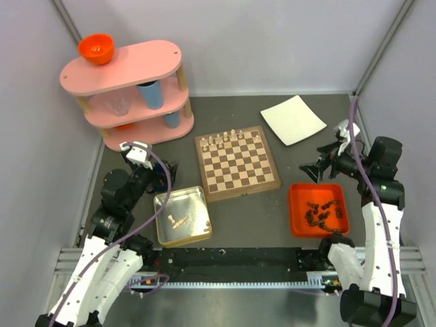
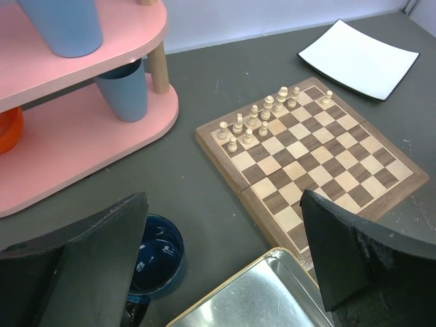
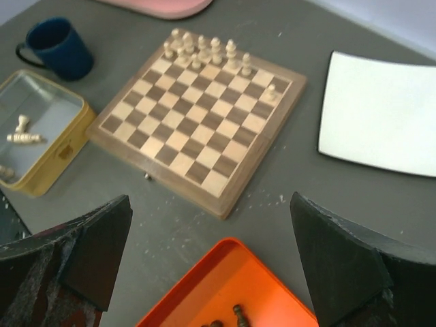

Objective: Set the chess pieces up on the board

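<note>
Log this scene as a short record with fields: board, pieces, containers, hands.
board: chessboard mid-table, near rows bare
set pieces: cream pieces clustered on the far two rows
silver tin: left of the board, a few loose cream pieces inside
orange tray: right of the board, holds the dark pieces
left hand: open, empty, near the tin
right hand: open, empty, near the tray
progress: no dark piece on the board yet

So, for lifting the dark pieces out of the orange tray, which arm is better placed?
Right. The right pincer, open, hovers just beyond the orange tray holding the dark pieces; the left pincer, also open, sits by the silver tin, on the far side of the board.
</note>
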Available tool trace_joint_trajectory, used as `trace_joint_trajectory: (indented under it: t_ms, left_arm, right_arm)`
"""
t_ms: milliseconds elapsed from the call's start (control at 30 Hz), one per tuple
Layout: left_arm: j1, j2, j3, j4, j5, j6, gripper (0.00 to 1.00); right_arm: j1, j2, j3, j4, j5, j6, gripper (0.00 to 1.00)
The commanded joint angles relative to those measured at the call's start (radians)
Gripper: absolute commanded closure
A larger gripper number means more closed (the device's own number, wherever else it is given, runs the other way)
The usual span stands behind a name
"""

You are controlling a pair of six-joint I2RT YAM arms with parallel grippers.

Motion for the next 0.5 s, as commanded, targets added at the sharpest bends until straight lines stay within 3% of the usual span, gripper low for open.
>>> trace_joint_trajectory:
  t_ms: [0, 100, 200, 467]
  left_arm:
    - [-0.004, 0.008, 0.001, 0.036, -0.011, 0.000, 0.01]
    - [-0.004, 0.009, -0.001, 0.036, -0.008, 0.002, 0.01]
    - [-0.004, 0.019, -0.001, 0.037, 0.002, 0.002, 0.01]
    - [-0.004, 0.066, 0.003, 0.037, 0.016, 0.006, 0.01]
  right_arm:
    - [-0.005, 0.020, -0.006, -0.149, -0.052, -0.253, 0.01]
    - [-0.003, 0.061, 0.016, -0.296, 0.046, -0.458, 0.01]
    - [-0.005, 0.101, 0.028, -0.405, 0.170, -0.560, 0.02]
    - [-0.003, 0.083, -0.094, -0.455, 0.409, -0.752, 0.12]
